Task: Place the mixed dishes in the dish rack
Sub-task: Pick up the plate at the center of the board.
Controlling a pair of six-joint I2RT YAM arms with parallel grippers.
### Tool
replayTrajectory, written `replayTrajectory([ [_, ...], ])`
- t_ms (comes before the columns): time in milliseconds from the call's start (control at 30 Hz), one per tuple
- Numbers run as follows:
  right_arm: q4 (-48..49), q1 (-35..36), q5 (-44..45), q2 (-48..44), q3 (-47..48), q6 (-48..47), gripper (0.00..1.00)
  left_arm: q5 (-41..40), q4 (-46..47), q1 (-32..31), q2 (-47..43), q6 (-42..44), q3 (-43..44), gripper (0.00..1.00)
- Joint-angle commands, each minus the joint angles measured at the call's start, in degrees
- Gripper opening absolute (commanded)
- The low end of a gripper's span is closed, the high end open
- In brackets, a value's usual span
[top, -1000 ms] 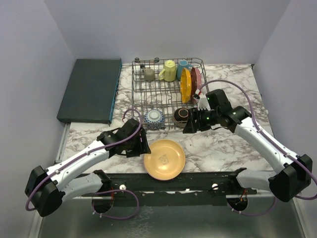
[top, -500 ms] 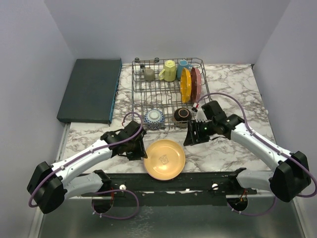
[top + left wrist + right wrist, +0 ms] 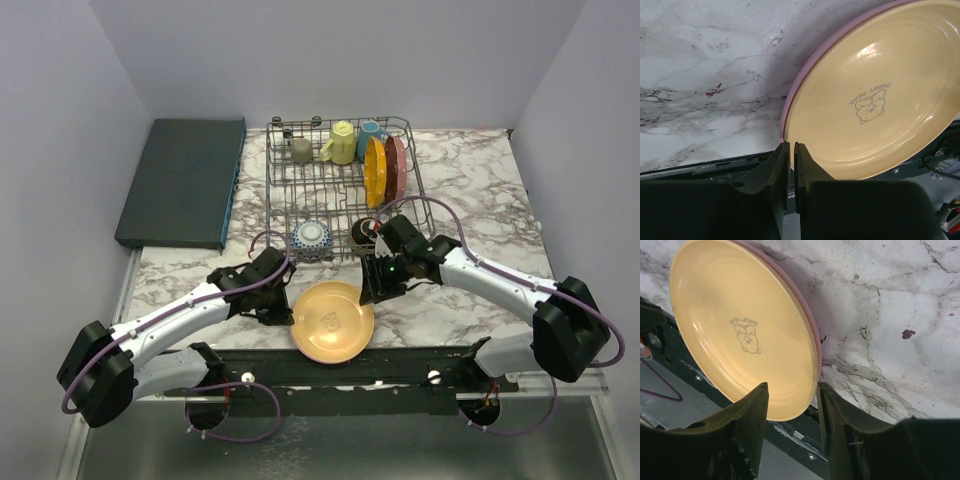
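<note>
You have the tan plate (image 3: 332, 321) lying flat on the marble table (image 3: 470, 180) at its near edge, in front of the rack (image 3: 340, 205) and apart from it. A pink edge shows under its rim, and a small bear print sits in its middle.

Your left gripper (image 3: 791, 145) is at the plate's left rim. Its jaws are closed to a thin slit on that rim, one finger outside the edge and the other over the inner face.

Your right gripper (image 3: 790, 387) is at the plate's right rim. Its jaws stand about half open and hold nothing. The rim runs through the gap, with one finger over the plate and the other over bare marble.

In the rack you have a grey mug (image 3: 301, 150), a yellow mug (image 3: 341, 143) and a blue mug (image 3: 370, 131) along the back row. An orange plate (image 3: 375, 170) and a red plate (image 3: 397, 168) stand on edge side by side. A blue bowl (image 3: 312, 238) and a brown bowl (image 3: 362, 232) sit in the front row.

The teal slab (image 3: 185, 180) lies left of the rack.
</note>
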Motion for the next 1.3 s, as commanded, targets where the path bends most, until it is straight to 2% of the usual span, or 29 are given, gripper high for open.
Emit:
replayTrajectory([
  [0, 1.5, 1.5, 5.7, 2.1, -0.6, 2.4, 0.48, 1.9, 2.2, 0.3, 1.0, 0.1, -1.3, 0.12],
  [300, 0.1, 2.6, 8.8, 4.6, 0.0, 2.3, 0.44, 2.7, 3.9, 0.3, 2.7, 1.1, -1.4, 0.06],
  [767, 0.6, 4.0, 8.8, 7.1, 0.6, 2.4, 0.37, 3.4, 5.9, 0.2, 3.9, 1.5, -2.5, 0.04],
  [1267, -2.3, 4.9, 12.0, 6.6, 3.5, 2.8, 0.07, 3.9, 7.8, 0.2, 5.4, 2.2, -2.8, 0.02],
])
